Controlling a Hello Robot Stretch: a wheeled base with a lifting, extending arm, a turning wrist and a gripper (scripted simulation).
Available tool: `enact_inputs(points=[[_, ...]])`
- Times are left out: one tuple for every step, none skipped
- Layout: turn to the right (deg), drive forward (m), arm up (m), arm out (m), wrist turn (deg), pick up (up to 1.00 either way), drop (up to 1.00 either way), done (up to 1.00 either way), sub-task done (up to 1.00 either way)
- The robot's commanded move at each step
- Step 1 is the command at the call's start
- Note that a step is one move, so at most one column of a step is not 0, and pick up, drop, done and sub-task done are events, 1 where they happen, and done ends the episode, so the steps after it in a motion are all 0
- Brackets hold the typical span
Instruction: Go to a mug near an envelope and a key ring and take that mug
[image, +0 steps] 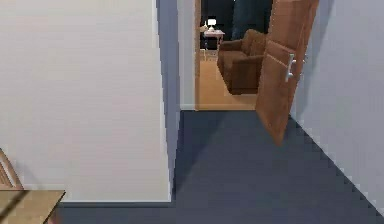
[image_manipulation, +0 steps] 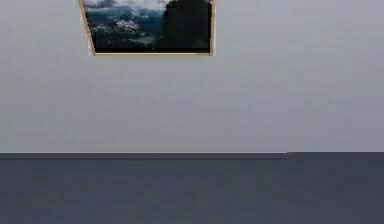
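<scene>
Body faces the open door (image: 285, 65) — arm side toward a wall (image_manipulation: 250, 100).

Dim, even light on the carpet (image: 240, 160); brighter, warmer glow beyond the door (image: 285, 60)

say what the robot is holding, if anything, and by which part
Cannot be told. The arm side view faces a wall with a framed picture; the forward view, an open wooden door.

Before me dark blue carpet (image: 240, 170) covers the hallway floor. Farther on, a tan floor (image: 214, 96) carries a brown sofa (image: 243, 60) and a small table (image: 211, 38).
</scene>
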Motion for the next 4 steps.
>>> enact_inputs(points=[[45.0, 0.0, 0.0, 0.0, 0.0, 0.0, 0.0, 0.0, 0.0], [3.0, 0.0, 0.0, 0.0, 0.0, 0.0, 0.0, 0.0, 0.0], [0.0, 0.5, 0.0, 0.0, 0.0, 0.0, 0.0, 0.0, 0.0], [42.0, 0.0, 0.0, 0.0, 0.0, 0.0, 0.0, 0.0, 0.0]])
